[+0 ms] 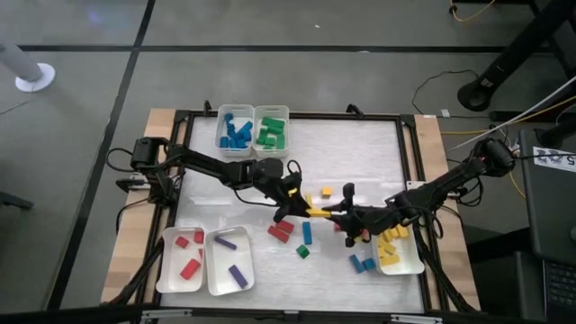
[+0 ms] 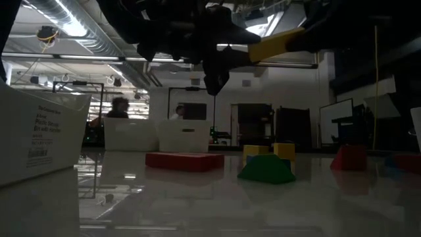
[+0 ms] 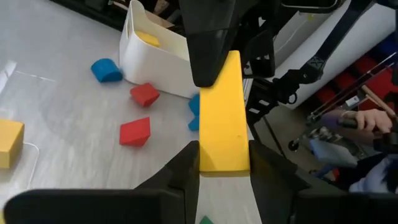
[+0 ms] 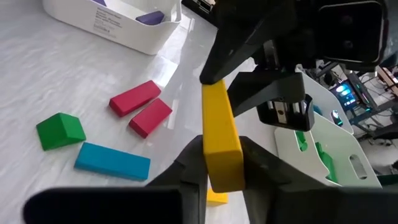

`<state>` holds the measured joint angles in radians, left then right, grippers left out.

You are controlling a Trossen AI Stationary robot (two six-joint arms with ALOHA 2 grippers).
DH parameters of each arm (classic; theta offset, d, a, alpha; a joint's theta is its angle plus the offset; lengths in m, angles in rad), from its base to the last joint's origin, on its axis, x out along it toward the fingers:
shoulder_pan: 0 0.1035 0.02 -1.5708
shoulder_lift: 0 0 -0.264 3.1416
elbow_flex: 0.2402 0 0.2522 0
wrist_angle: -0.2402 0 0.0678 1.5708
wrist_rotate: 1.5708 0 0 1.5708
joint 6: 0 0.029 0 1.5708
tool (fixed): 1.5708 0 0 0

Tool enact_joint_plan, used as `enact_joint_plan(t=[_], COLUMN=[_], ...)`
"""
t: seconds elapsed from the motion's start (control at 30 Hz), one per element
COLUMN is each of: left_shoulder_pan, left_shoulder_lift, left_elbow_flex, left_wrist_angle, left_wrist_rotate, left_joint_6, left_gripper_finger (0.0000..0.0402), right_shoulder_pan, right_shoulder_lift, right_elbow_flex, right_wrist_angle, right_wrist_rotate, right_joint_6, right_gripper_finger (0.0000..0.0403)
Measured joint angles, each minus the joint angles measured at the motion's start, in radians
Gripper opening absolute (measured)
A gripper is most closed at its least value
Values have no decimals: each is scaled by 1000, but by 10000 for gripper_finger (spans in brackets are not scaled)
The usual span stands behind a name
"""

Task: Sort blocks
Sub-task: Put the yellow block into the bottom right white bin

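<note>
Holding one yellow bar (image 1: 319,211) in the air, both pincers, left pincer (image 1: 300,205) and right pincer (image 1: 339,215), are clamping it; pulling apart could be dropping it.

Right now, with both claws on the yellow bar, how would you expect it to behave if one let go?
The yellow bar looks rigid, so it likely won't sag. Held at one end by the left claw or right claw, it might pivot. Its flat faces suggest it won't roll.
</note>
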<state>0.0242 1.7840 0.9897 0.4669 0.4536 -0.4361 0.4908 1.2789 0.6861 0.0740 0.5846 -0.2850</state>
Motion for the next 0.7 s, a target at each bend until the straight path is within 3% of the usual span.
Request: enact_joint_plan(t=[0.13,0.43,0.57,0.7], left_shoulder_pan=[0,-12,-12,-13], left_shoulder_lift=[0,0,0,0], left_elbow_flex=[0,0,0,-1], left_wrist_angle=[0,-18,-27,-49], left_wrist_rotate=[-1,-22,-19,-17], left_joint_6=[-19,6,20,22], left_gripper_finger=[111,172,188,192], right_shoulder_pan=[0,0,1,1], right_shoulder_lift=[0,0,-22,-72], right_elbow_flex=[0,0,4,67], right_wrist_angle=[0,-33,-144,-361], right_wrist_rotate=[-1,-13,-70,-122], right_joint_6=[4,107,224,394], right_gripper_finger=[68,62,63,70])
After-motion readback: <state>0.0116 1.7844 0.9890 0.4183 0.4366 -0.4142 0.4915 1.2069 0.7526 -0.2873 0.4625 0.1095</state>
